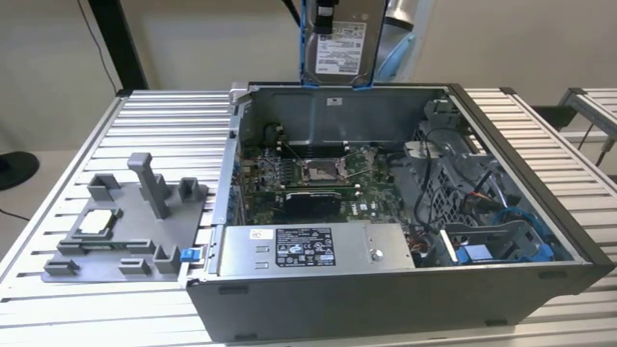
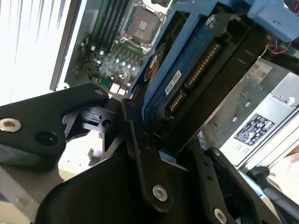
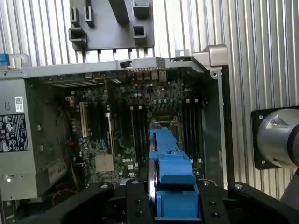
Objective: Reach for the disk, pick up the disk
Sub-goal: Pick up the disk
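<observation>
I am holding the disk up high above the open computer case.

My gripper (image 2: 154, 154) is squeezed tight on the disk (image 1: 343, 45), which hangs on its edge in its blue bracket (image 3: 170, 186). I think the pick-up step is nearly done. Any move now calls for a firm hold and a slow, steady hand. Under me is the case (image 1: 540, 210) with its hard back wall rim (image 1: 405, 87). The air above has lots of room.
</observation>
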### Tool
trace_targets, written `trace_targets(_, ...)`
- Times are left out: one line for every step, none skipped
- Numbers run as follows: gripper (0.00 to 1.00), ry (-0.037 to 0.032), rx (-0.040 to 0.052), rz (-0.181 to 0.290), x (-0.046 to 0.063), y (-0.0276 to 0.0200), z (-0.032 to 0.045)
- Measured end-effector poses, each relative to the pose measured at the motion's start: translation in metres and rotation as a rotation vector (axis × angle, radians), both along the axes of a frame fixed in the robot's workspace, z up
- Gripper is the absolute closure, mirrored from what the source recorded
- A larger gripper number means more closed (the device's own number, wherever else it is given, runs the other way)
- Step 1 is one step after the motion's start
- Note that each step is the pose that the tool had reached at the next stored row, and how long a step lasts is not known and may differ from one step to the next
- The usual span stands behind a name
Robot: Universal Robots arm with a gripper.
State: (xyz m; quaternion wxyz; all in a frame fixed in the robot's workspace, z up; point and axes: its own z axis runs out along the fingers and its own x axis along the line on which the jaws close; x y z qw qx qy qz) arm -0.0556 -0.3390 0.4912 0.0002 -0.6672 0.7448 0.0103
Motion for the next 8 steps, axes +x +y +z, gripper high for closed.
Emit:
trace_targets(1.00, 0.0000, 0.0000, 0.000, 0.005, 0.0000, -0.0006)
trace_targets(1.00, 0.0000, 0.0000, 0.000, 0.009, 0.0000, -0.0012)
trace_targets(1.00, 0.0000, 0.0000, 0.000, 0.014, 0.0000, -0.0017)
trace_targets(1.00, 0.0000, 0.0001, 0.000, 0.018, 0.0000, -0.0022)
trace_targets(1.00, -0.0001, 0.0001, 0.000, 0.023, 0.0000, -0.0027)
trace_targets(1.00, 0.0000, 0.0000, 0.000, 0.028, 0.0000, -0.0031)
trace_targets(1.00, 0.0000, 0.0000, 0.000, 0.032, 0.0000, -0.0035)
trace_targets(1.00, 0.0000, 0.0000, 0.000, 0.037, 0.0000, -0.0038)
